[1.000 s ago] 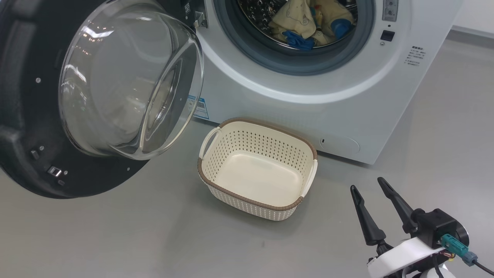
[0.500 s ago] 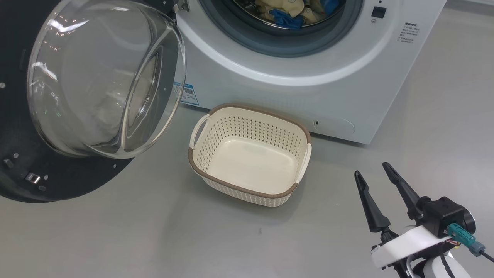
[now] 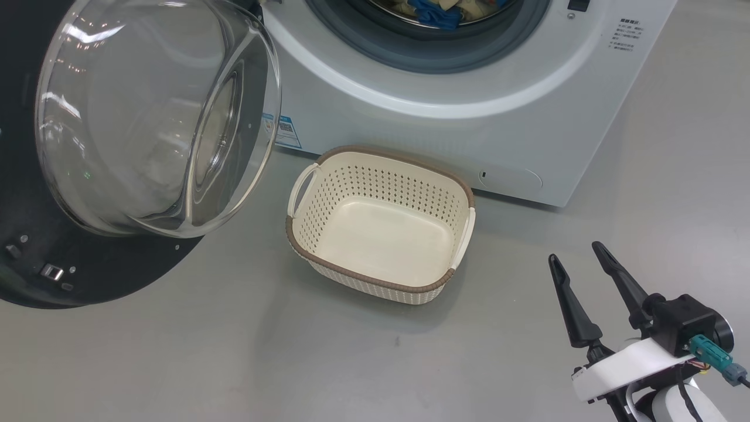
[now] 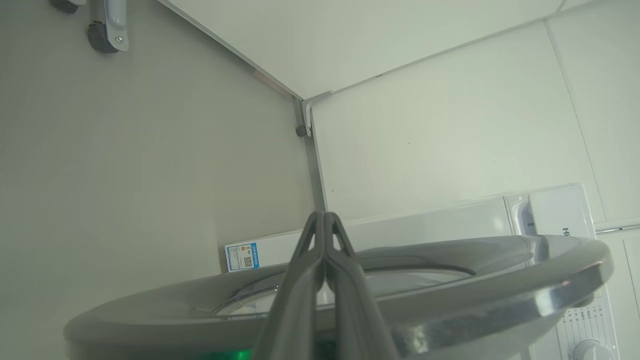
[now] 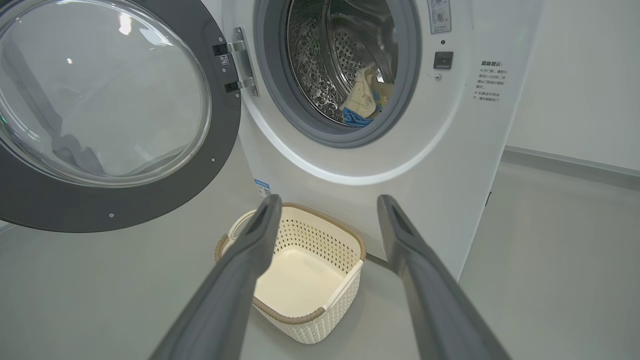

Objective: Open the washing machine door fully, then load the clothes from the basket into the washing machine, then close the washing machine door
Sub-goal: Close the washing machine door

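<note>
**Basket empty, load in the drum: it's door-closing time**

The basket (image 3: pixel 375 282) sits bare on the floor (image 3: pixel 234 351), just in front of the washing machine (image 3: pixel 469 135) and below its opening. The clothes (image 5: pixel 362 102) are inside, heaped at the front of the drum, with a blue cuff lying close to the grey ring. By that evidence the loading is done and the last step is in hand.

The washing machine door (image 3: pixel 146 117) hangs wide open on the left of the head view, glass bowl bulging towards us. The left tool (image 4: pixel 324 216) has its fingers pressed together on nothing. Its own camera looks along them over the door's outer rim, but whether they touch it I cannot tell. The right tool (image 3: pixel 575 252) is spread wide and empty, low on the right, well apart from the basket and pointing towards the machine.

What next? It looks like a job for the left arm: push on the outer face and swing the door round its hinge until the latch catches. Two things to watch are that blue cuff getting trapped at the ring and the door's lower edge clearing the basket.
</note>
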